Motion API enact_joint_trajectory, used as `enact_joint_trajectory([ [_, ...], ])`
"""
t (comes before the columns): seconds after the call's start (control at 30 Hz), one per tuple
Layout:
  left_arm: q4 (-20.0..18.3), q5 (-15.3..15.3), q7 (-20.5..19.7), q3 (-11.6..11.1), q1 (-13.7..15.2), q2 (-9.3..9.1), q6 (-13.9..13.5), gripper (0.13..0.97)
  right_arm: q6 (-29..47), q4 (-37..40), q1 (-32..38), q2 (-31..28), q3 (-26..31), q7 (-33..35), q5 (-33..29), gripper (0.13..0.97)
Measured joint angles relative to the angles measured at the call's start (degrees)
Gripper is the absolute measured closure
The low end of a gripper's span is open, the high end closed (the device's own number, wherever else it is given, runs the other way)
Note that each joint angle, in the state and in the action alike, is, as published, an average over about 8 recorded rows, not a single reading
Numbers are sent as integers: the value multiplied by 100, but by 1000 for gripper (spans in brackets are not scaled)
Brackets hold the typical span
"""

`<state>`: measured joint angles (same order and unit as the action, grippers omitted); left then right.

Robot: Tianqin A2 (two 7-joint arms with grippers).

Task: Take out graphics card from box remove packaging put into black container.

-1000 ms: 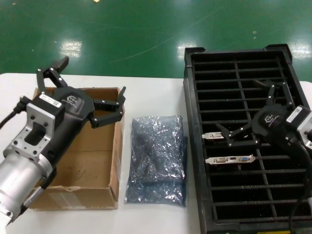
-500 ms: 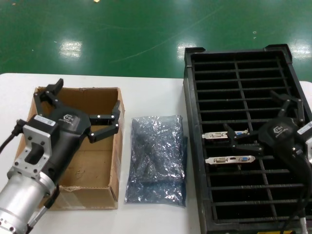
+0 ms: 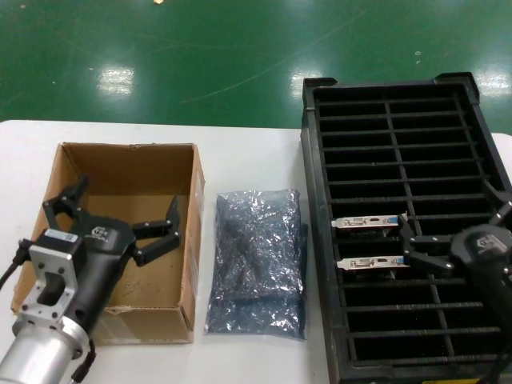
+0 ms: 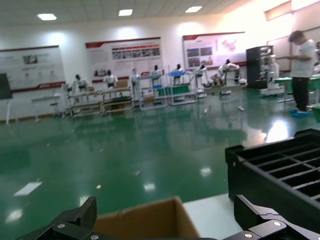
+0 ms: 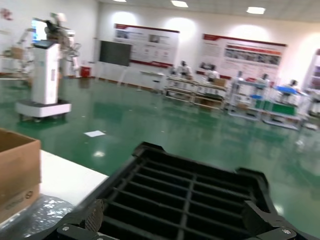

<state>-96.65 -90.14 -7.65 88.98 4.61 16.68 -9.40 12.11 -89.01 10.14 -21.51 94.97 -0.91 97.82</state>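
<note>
Surface: you have a white table (image 3: 248, 160) on a green factory floor (image 3: 224, 56); the wrist views show a hall with wall posters and workbenches.
The box: it sits on your left side of the table (image 3: 128, 172), top open, interior showing bare cardboard.
Left gripper: it hangs over the box's near half (image 3: 114, 228), fingers spread wide, nothing between them.
The packaging: the crinkled grey-silver bag (image 3: 258, 260) lies flat on the table between the box and the black container, just beside both.
The black container: it stands on your right side (image 3: 384, 104), its slots in two columns.
Graphics cards: you see two upright in separate slots of the left column, silver brackets up, one (image 3: 366, 222) farther and one (image 3: 373, 262) nearer.
Right gripper: it sits over the container's right column (image 3: 456, 232), fingers spread and empty, one fingertip close to the cards' bracket ends.
</note>
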Motion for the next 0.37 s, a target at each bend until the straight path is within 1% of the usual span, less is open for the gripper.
enact_joint_trajectory([
  [0.27, 244, -637, 375, 133, -228, 25, 460, 132, -593, -131, -502, 213, -162, 44, 260, 129],
  [0.37, 291, -761, 448, 158, -272, 30, 550, 132, -709, -156, -599, 253, -193, 52, 311, 129],
])
